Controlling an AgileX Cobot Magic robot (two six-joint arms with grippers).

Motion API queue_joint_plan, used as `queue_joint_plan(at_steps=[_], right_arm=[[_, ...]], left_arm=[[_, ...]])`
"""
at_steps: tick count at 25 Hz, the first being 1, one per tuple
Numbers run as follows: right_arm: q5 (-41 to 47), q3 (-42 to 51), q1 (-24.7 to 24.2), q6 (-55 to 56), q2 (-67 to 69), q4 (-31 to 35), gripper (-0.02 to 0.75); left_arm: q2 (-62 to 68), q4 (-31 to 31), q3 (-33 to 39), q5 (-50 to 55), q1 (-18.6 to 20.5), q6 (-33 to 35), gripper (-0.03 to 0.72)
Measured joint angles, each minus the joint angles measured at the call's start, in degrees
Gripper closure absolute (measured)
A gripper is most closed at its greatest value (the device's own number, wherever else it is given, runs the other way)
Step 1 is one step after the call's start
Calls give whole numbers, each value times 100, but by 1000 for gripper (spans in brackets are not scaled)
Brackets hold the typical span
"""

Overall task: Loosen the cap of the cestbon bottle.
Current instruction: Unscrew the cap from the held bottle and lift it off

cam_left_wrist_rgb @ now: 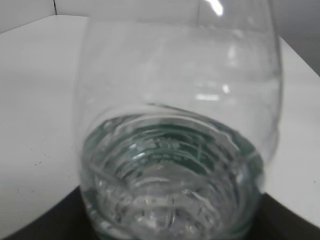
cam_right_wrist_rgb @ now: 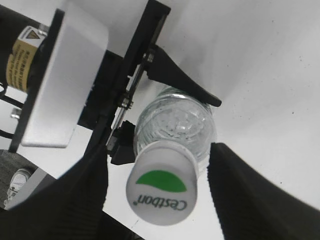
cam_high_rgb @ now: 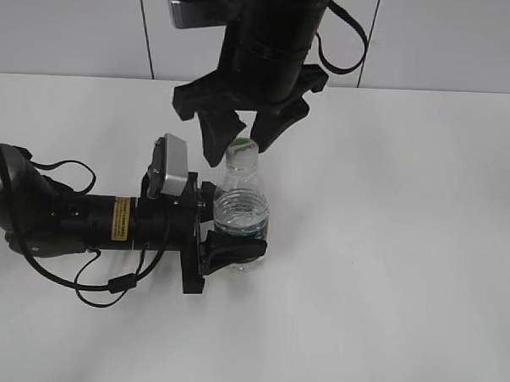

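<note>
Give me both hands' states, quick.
Left hand: closed on the cestbon bottle.
Right hand: open, fingers straddling the cap, not gripping it.

Bright even light; blurred bottle (cam_left_wrist_rgb: 177,140) close-up.

Cestbon bottle (cam_high_rgb: 241,209): clear glossy plastic, ribbed lower body, bright highlights on the smooth shoulder in the left wrist view; dark green label band (cam_left_wrist_rgb: 200,150) shows through the water. Cap (cam_right_wrist_rgb: 162,188): white smooth plastic, slightly satin, green printed patch and dark lettering on top. Left tool (cam_high_rgb: 232,241): matt black plastic, hard edged. Right tool (cam_high_rgb: 241,131): matt black, fingers (cam_right_wrist_rgb: 250,195) finely ribbed on the inner faces. Wrist camera housing (cam_high_rgb: 170,165): pale grey, smooth, satin. Yellow paper-like sticker (cam_high_rgb: 121,219) on the black arm. Tabletop (cam_high_rgb: 405,248): white, matt, smooth.
</note>
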Motion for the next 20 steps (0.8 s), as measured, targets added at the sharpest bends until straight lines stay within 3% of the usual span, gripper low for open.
queue_joint_plan(at_steps=[20], right_arm=[[0, -6, 0, -92, -5, 0, 276]], left_arm=[[0, 0, 0, 0, 0, 0, 274]])
